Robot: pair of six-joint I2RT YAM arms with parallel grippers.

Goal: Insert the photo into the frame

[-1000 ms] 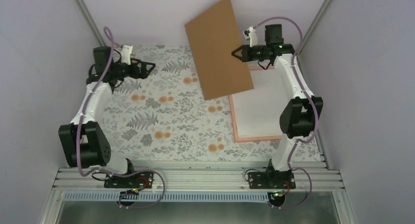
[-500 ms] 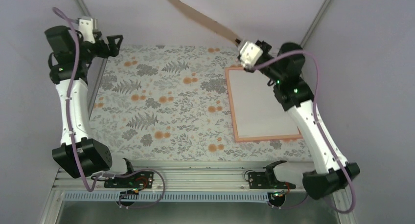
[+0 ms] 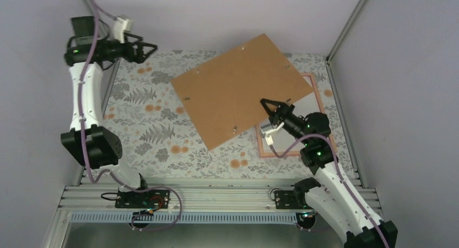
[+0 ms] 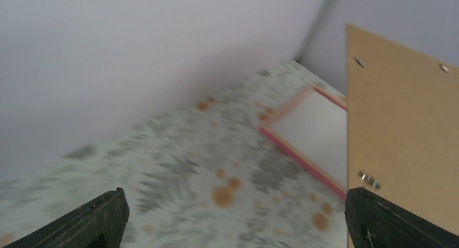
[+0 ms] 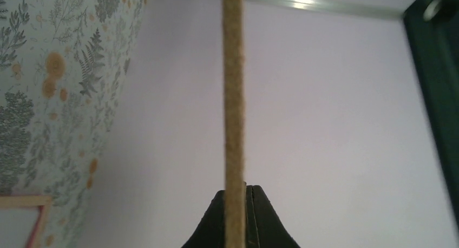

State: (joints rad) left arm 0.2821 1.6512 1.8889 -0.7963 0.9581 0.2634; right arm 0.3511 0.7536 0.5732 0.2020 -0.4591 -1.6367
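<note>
A plain brown cardboard board (image 3: 238,91) hangs tilted over the middle of the table, and my right gripper (image 3: 270,106) is shut on its near right edge. In the right wrist view the board (image 5: 233,96) runs edge-on out of the shut gripper (image 5: 238,191). The pink frame (image 3: 320,99) lies flat at the right, its left part hidden under the board. A white sheet (image 3: 309,106) fills it, seemingly the photo's plain back; no print shows. My left gripper (image 3: 149,46) is open and empty, raised at the far left. The left wrist view shows the frame (image 4: 303,157) and the board (image 4: 400,134).
A floral-patterned cloth (image 3: 162,123) covers the table. Pale walls close in the back and both sides, with metal posts (image 3: 346,20) in the far corners. An aluminium rail (image 3: 216,196) carrying both arm bases runs along the near edge.
My right arm has swung the board down from up near the back wall to over the table, now covering the frame's left side. The left gripper has risen, still open.
</note>
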